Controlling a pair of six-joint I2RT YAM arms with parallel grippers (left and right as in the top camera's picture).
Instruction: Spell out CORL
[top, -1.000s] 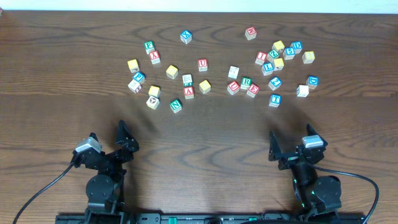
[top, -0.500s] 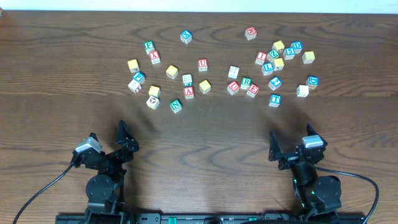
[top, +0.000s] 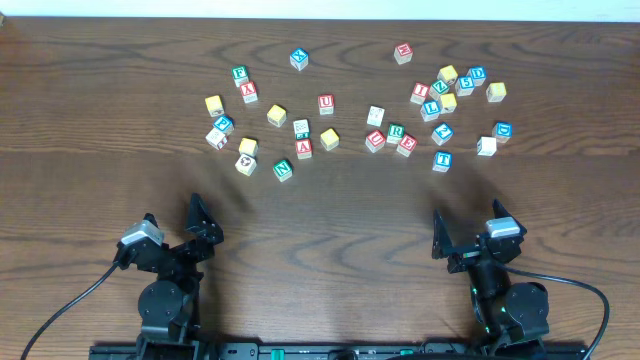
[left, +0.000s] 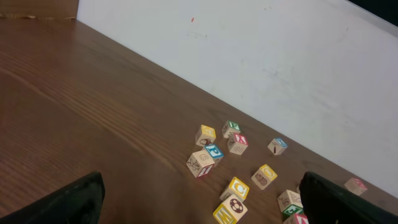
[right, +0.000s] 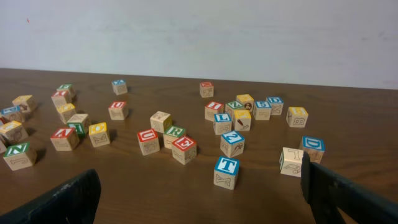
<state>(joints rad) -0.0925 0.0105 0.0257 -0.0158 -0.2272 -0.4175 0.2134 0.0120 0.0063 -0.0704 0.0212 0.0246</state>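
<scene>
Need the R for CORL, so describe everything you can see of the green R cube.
The green R cube is a small wooden block: pale sides, top face green with a white R. It sits flat on the dark table, turned slightly askew, right of the scatter's middle. The red E cube seems to touch its near right corner; the red U cube stands close on its left. Nothing lies on it.

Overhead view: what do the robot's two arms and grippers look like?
Both arms are black with rounded joints. The left gripper and right gripper have black wedge-shaped fingers beside a silver-grey wrist block. A thin black cable loops out from each wrist.
</scene>
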